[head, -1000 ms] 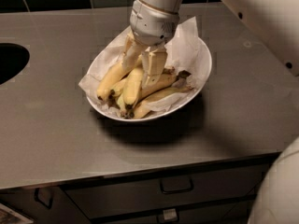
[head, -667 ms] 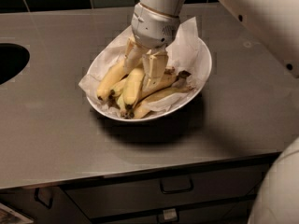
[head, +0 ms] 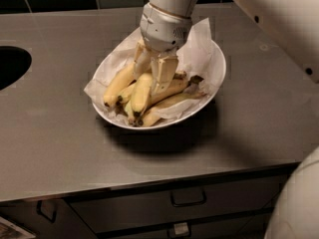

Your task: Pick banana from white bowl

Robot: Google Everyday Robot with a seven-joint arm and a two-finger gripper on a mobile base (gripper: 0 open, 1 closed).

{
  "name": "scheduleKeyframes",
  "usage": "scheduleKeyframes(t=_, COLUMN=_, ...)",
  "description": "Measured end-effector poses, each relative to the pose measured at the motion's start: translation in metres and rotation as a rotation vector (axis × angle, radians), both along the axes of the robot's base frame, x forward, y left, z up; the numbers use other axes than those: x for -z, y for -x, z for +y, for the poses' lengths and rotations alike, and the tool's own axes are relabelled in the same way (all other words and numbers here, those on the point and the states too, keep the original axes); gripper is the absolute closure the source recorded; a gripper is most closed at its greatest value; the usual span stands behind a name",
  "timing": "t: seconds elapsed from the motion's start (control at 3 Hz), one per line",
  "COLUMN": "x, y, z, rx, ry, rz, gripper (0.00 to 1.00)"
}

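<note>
Yellow w/ a green tinge, plump, slightly curved, dark tip: the banana (head: 141,96) lies in the white bowl (head: 220,69), tip pointing toward the bench's front edge, packed among other bananas (head: 118,85). Crumpled white paper (head: 200,38) lines the bowl. The bowl sits approx mid-bench (head: 60,148), a bit nearer the back edge than the front and well clear of the dark round cut-out (head: 10,66) at the left edge.

The gripper (head: 148,81) is down inside the bowl, arm coming in from the back-right corner, right over the banana's upper end and seemingly touching the pile. The jaws are closing but still apart, not yet clamped on the fruit.

Progress, as a judgement: reach and descent look done, and the grasp is under way. Nothing is lifted; the banana rests w/ the rest of the pile. Left to do: confirm a firm hold, raise it clear of the rim and paper w/o dragging the neighbours or the liner along.
</note>
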State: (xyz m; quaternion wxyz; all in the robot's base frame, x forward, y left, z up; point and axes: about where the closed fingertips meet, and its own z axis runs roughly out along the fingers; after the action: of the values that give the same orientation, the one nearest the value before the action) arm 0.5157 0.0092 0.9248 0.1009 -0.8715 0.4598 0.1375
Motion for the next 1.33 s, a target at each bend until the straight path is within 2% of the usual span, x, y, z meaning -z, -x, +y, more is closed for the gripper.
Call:
scheduleKeyframes(t=0.33, x=-0.004, y=-0.007, z=0.006, rx=0.017, ry=-0.031, rz=-0.042, gripper=1.00)
scheduleKeyframes(t=0.67, x=-0.017, y=-0.003, z=0.004, rx=0.054, ry=-0.076, rz=-0.114, gripper=1.00)
scheduleKeyframes(t=1.33, x=-0.037, y=0.012, z=-0.008, rx=0.116, ry=-0.133, rz=-0.213, gripper=1.00)
